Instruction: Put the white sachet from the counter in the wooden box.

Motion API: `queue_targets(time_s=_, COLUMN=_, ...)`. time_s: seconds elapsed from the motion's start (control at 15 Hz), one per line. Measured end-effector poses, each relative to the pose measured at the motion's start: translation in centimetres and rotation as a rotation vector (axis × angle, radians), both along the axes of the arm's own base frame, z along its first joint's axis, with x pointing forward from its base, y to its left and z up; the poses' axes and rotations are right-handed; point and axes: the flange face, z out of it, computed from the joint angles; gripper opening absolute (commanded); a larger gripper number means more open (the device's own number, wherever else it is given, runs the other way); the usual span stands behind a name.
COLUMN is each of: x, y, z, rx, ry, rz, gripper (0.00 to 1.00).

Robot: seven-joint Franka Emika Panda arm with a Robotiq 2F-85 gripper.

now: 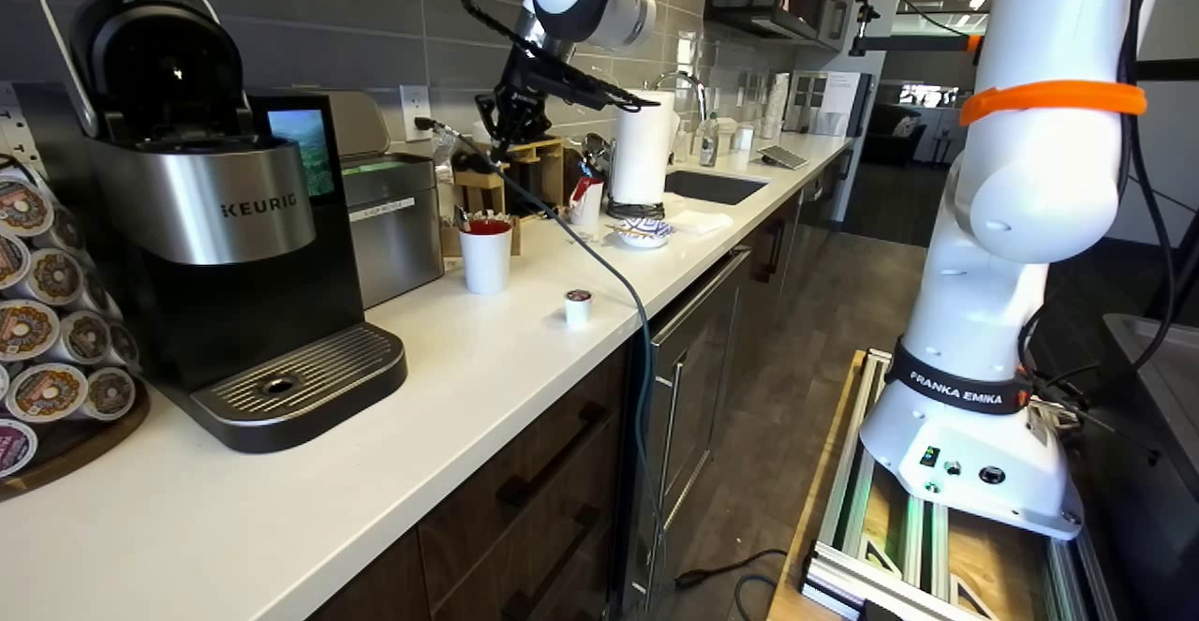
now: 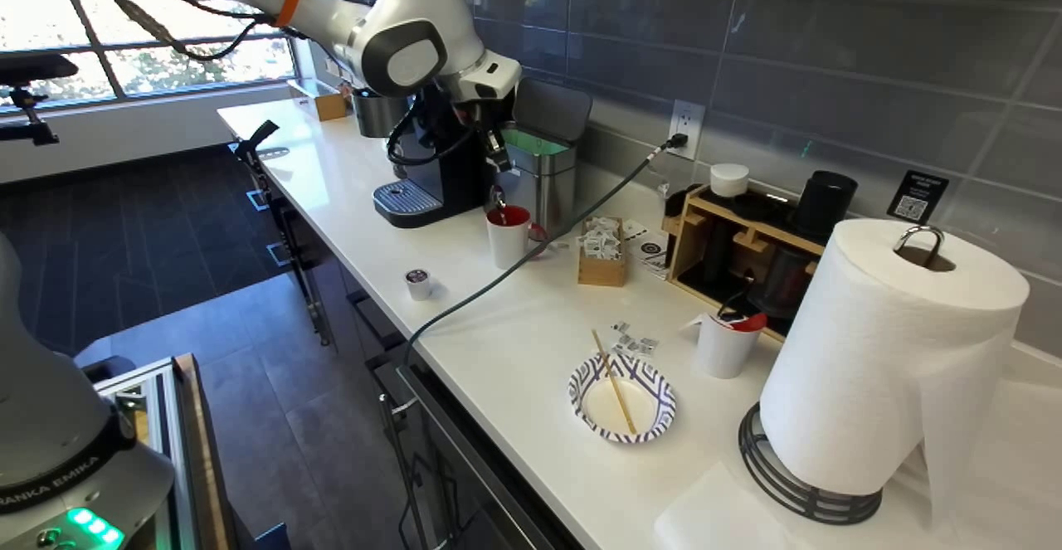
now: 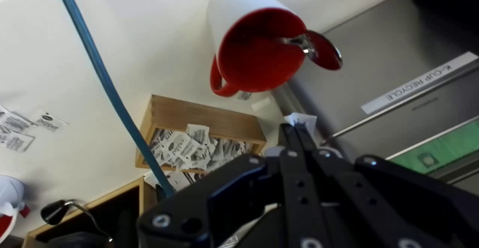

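My gripper [image 3: 293,126] is shut on a small white sachet [image 3: 307,121], whose end sticks out past the fingertips. The gripper also shows in both exterior views [image 1: 504,145] [image 2: 503,160], raised above the counter near the steel bin; I cannot make out the sachet there. The wooden box [image 3: 206,114] is open-topped and filled with printed white sachets. In the wrist view it lies left of the fingertips. It also stands on the counter in an exterior view [image 2: 602,273], right of the white cup. Several loose sachets [image 2: 635,341] lie on the counter near a patterned bowl.
The white cup [image 3: 239,12] with red inside holds a spoon, beside the box. The steel recycling bin [image 3: 355,61] has its lid up. A cable [image 2: 531,253] crosses the counter in front of the box. A coffee machine [image 1: 272,256] and wooden organizer [image 2: 747,243] stand nearby.
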Motion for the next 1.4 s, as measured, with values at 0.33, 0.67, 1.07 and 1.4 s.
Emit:
queue_targets(time_s=0.33, x=4.6, y=0.5, z=0.6, rx=-0.075, ry=-0.065, rz=-0.026, gripper=0.00)
queue_targets(time_s=0.67, x=8.7, y=-1.1, z=-2.3, rx=-0.162, ry=-0.003, rz=-0.063, gripper=0.00)
queue_targets(time_s=1.07, x=12.5, y=0.6, z=-7.5, rx=-0.166, ry=0.085, rz=-0.063, gripper=0.00)
queue_targets(time_s=1.4, x=15.1, y=-2.1, z=-8.1, rx=-0.191, ry=0.061, rz=-0.118, gripper=0.00)
